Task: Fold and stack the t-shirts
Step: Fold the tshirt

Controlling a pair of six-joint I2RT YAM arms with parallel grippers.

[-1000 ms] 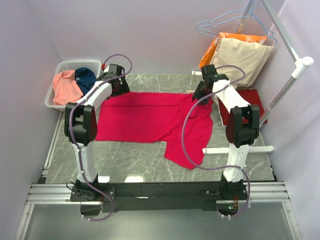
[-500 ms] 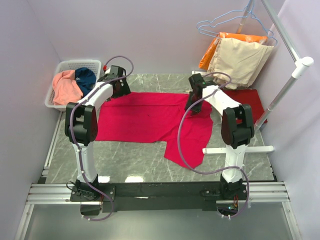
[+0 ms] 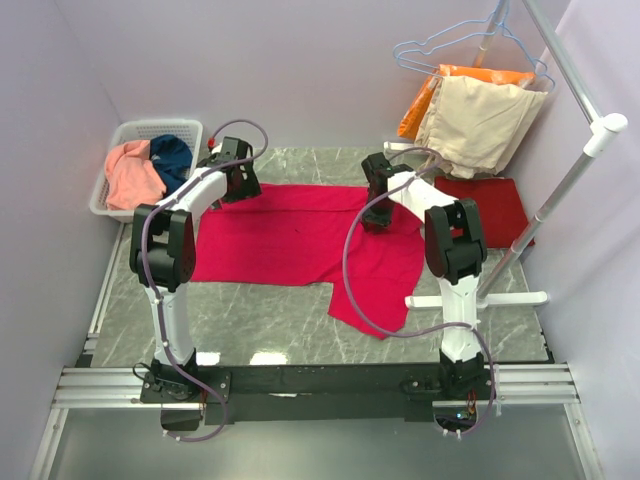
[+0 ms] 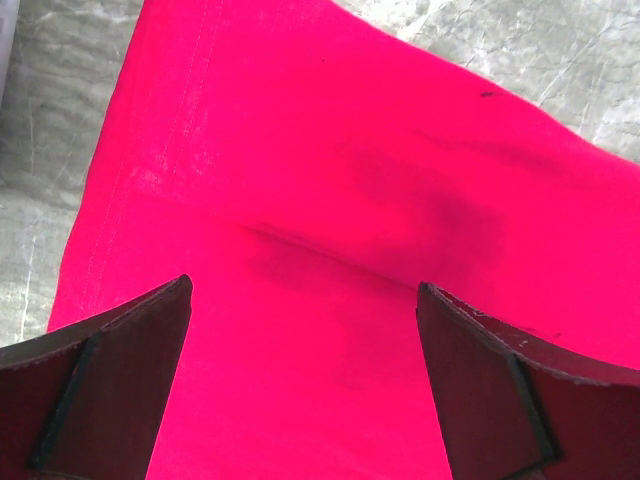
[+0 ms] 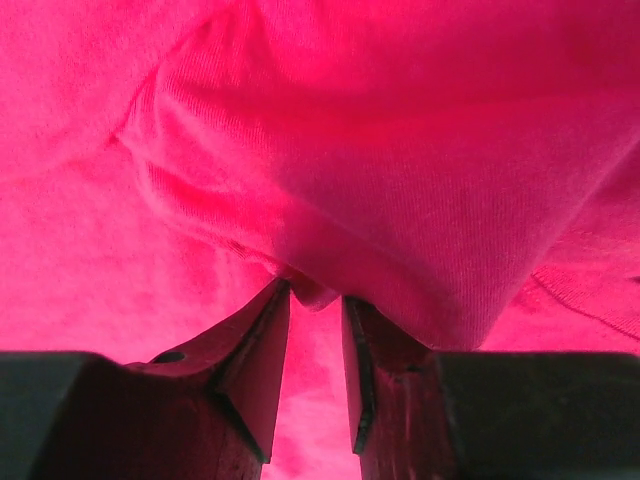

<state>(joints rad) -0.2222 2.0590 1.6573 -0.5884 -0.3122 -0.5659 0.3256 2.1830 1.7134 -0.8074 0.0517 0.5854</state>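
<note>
Right wrist view gives us the right tool (image 5: 316,290) grasping the crimson t-shirt (image 5: 420,160), fingers narrow with a raised ridge of cloth caught between their tips. Our left tool (image 4: 305,290) hangs released, fingers wide, just above the same shirt's corner by the far edge of the tabletop (image 3: 250,325), on its left side. The shirt lies mid-tabletop with its far side and far sleeve folded over onto it. We judge the first fold is in hand. Next, the left tool should clamp its corner so both can carry the far edge toward the near edge.
</note>
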